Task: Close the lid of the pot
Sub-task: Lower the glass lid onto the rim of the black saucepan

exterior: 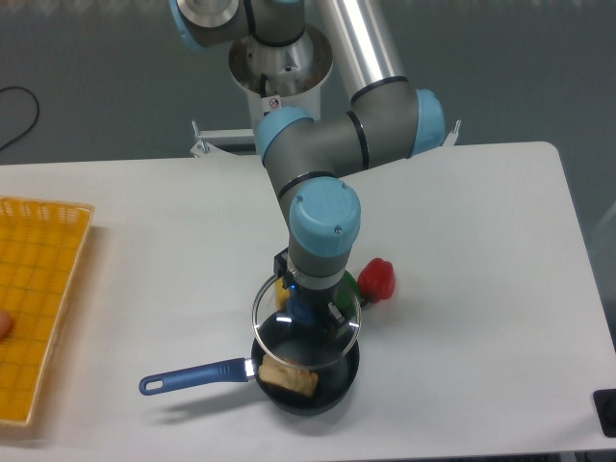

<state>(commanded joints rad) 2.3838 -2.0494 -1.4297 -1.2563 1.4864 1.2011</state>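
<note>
My gripper [306, 310] grips the blue knob of the lid [289, 294], held tilted just above the pot [308, 385]; the pot lies directly beneath, slightly toward the camera

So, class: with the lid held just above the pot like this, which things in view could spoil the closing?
1. The lid hangs tilted and shifted toward the back of the pot, so it may land on the rim unevenly.
2. The food in the pot could prop the lid up, if it stands high enough.
3. The red pepper lies close beside the gripper; a sideways correction might knock it.
</note>
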